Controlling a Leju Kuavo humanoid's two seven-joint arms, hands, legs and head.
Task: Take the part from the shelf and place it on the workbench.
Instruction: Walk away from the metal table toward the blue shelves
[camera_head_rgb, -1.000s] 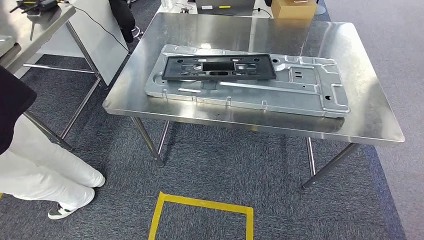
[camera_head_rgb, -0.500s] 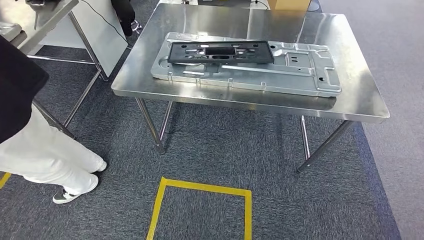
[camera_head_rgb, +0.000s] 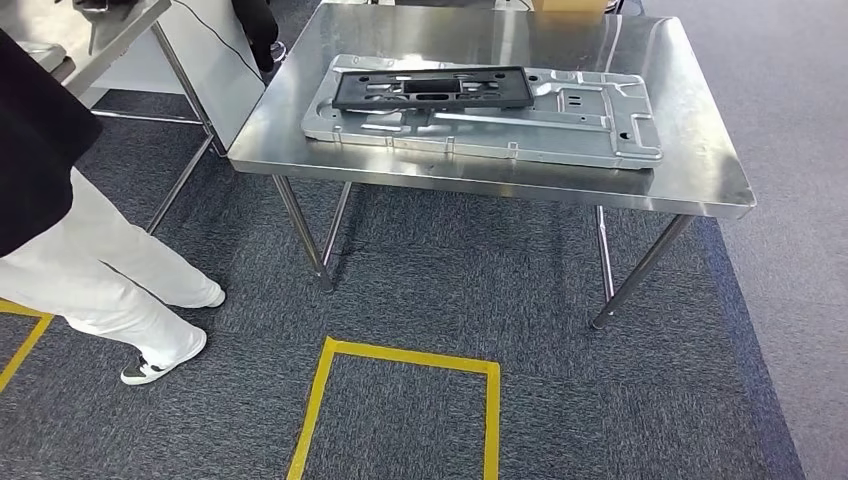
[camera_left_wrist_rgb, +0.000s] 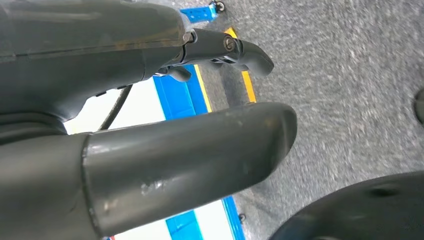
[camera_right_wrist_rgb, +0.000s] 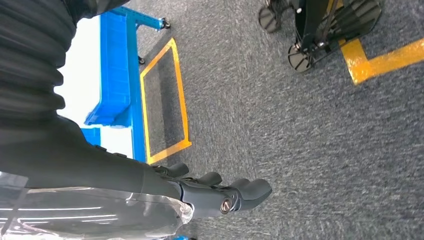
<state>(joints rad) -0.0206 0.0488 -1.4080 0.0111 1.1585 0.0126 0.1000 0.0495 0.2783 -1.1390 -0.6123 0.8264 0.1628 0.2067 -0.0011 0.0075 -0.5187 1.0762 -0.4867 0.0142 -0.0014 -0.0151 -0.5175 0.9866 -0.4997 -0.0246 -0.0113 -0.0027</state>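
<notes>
Black flat plastic frame part (camera_head_rgb: 432, 88) lies on the silver stamped metal panel (camera_head_rgb: 560, 125) toward the far-left corner of the stainless steel table (camera_head_rgb: 700, 180), so the placing looks done; a good finish is backing off square to the near edge, arms low, wary of the person in white trousers (camera_head_rgb: 100, 270) off the left edge. Wrist views add the hanging hands: left hand (camera_left_wrist_rgb: 165, 150) holds nothing, fingers (camera_left_wrist_rgb: 240, 50) apart; right hand (camera_right_wrist_rgb: 210, 192) fingers extended, apparently empty.
</notes>
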